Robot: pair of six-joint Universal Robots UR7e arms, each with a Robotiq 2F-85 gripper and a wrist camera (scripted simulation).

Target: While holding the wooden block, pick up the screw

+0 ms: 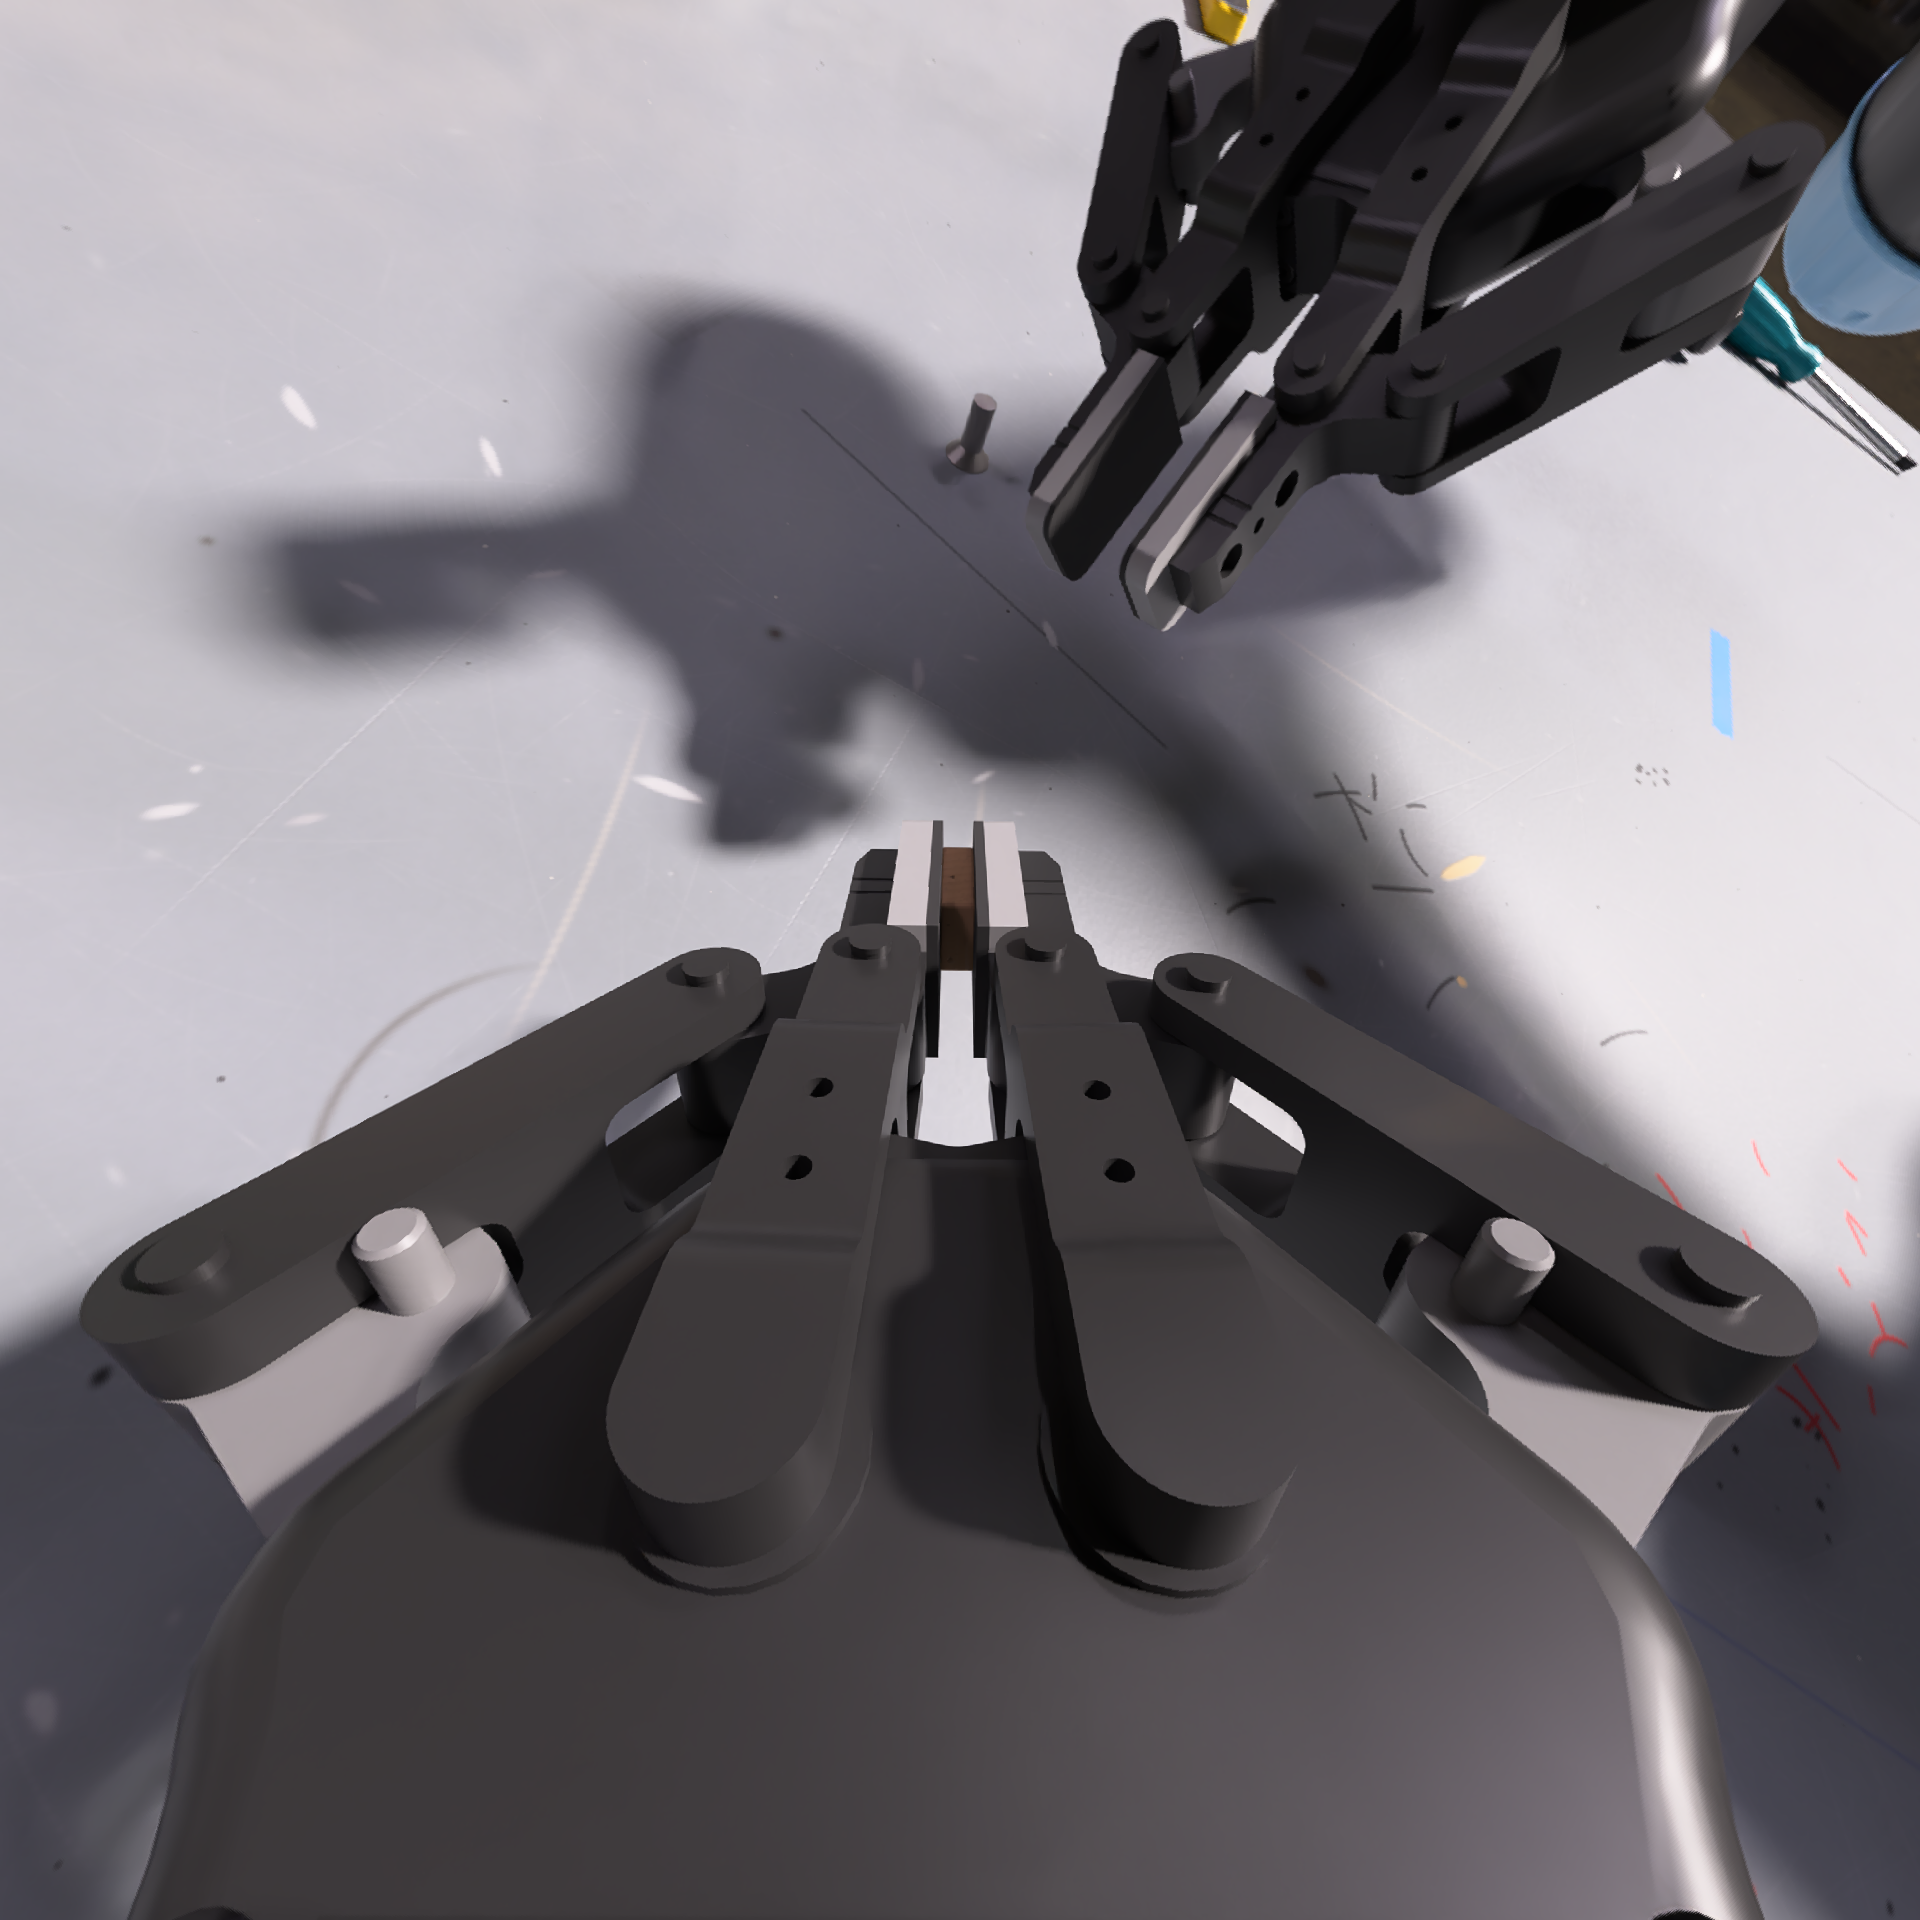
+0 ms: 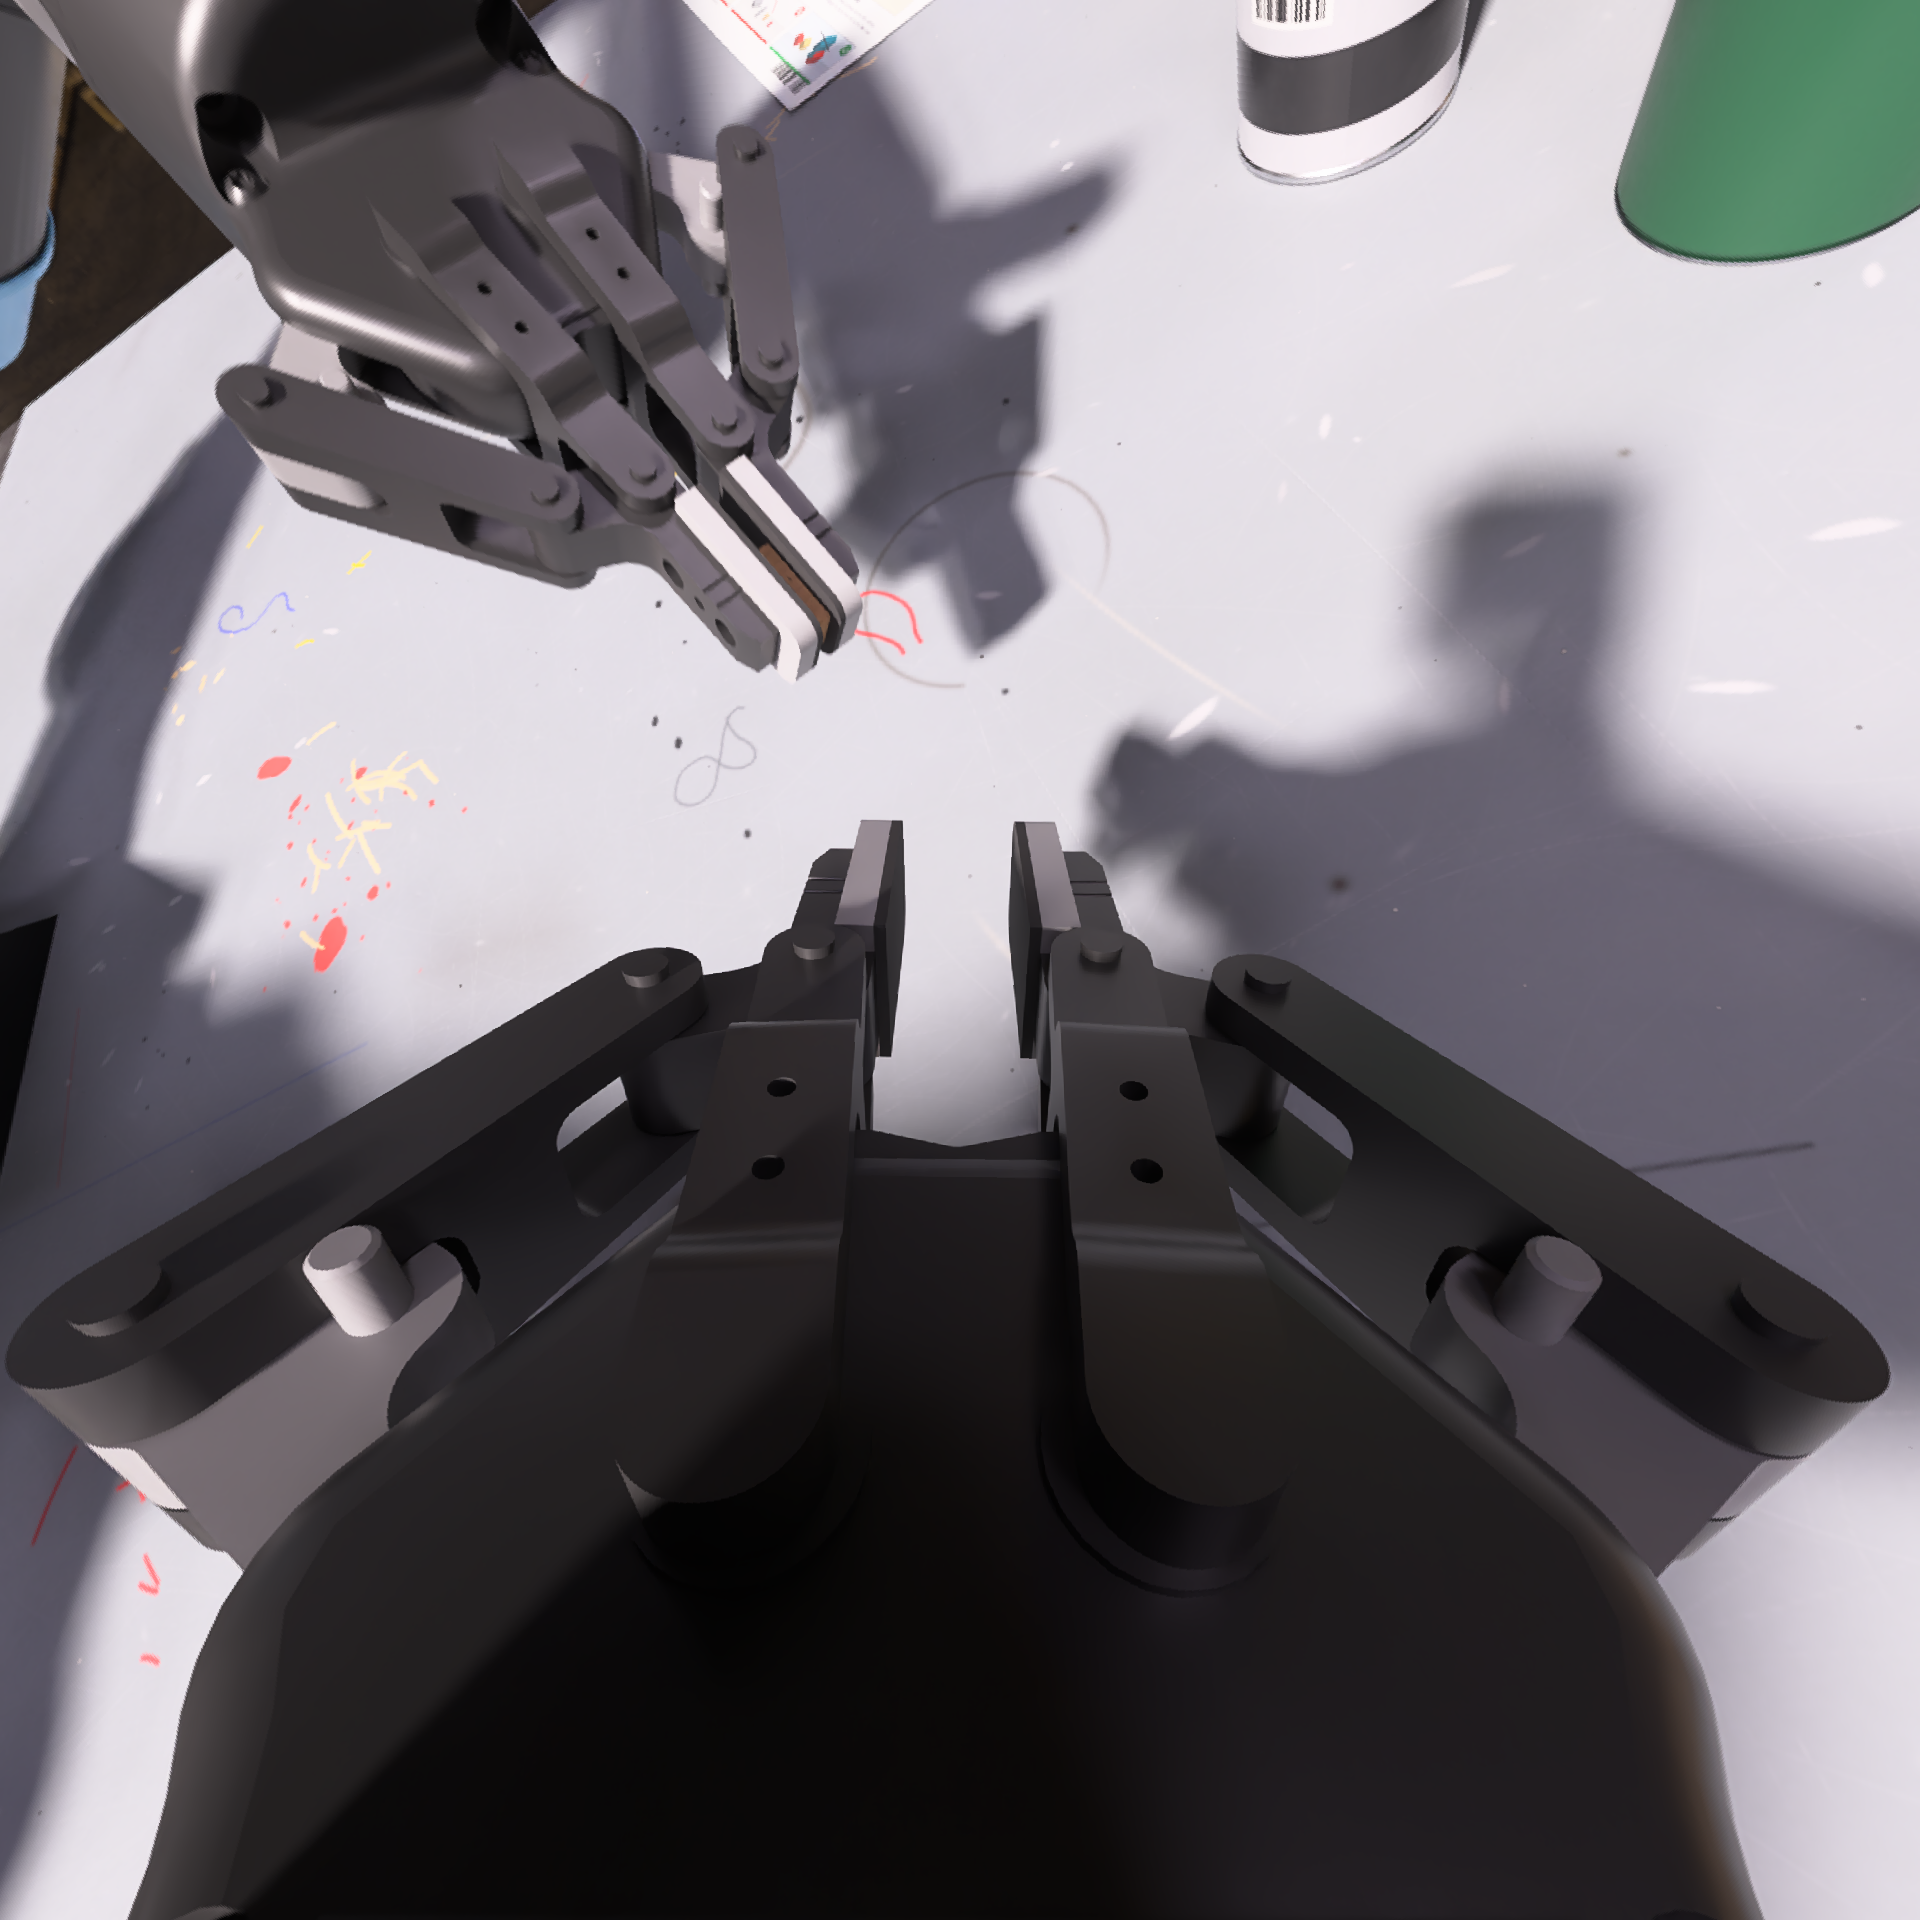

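Clamping the wooden block (image 1: pixel 957 902), your left gripper (image 1: pixel 957 857) hovers near while your right gripper (image 2: pixel 957 844), fingers apart and empty, hangs just right of the upright screw (image 1: pixel 975 436).

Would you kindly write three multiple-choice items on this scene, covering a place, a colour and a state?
1. Where is the screw?
A. Standing on the table, beyond the left end effector
B. Between the right end effector's fingers
C. On the wooden block

2. What colour is the cone-shaped object?
A. Red
B. Green
C. Yellow

3. What state is the right end effector in?
A. Shut on the screw
B. Shut on the block
C. Open and empty

Answers: 1 A, the screw stands free on its head; 2 B, its side is green; 3 C, bare table shows between its fingers, while the left holds the wooden block.
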